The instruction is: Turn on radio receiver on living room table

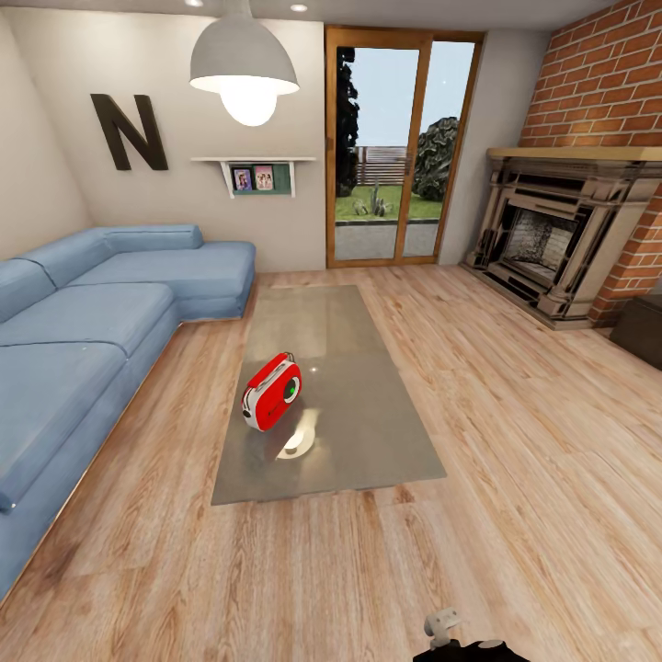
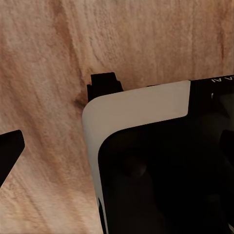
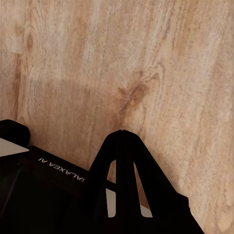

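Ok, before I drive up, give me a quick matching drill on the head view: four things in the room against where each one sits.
Things:
1. radio receiver
2. sofa
3. fireplace
4. pendant lamp

Places:
A. against the brick wall at the right
B. hanging above the far end of the table
C. on the grey tabletop, toward its near end
D. along the left wall

Pairs: 1-C, 2-D, 3-A, 4-B
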### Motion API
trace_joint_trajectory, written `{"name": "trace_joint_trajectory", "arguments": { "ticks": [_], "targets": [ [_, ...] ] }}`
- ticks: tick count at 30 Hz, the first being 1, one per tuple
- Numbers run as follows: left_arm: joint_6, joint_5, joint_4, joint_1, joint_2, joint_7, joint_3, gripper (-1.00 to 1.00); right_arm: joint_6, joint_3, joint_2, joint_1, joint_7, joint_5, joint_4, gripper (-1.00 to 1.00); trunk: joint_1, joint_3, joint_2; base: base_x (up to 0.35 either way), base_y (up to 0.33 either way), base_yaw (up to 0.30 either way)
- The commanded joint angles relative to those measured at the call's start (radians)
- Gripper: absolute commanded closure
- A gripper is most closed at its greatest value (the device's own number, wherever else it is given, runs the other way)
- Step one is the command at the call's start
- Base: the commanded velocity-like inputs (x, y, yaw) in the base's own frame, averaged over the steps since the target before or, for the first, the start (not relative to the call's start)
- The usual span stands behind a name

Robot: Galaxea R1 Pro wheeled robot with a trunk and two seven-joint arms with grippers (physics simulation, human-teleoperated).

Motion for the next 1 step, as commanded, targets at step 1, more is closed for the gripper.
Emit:
{"name": "trace_joint_trajectory", "arguments": {
  "ticks": [1],
  "targets": [
    [0.000,0.000,0.000,0.000,0.000,0.000,0.000,-1.00,0.000,0.000,0.000,0.000,0.000,0.000,0.000,1.00,0.000,0.000,0.000,0.000,0.000,0.000]
  ]
}}
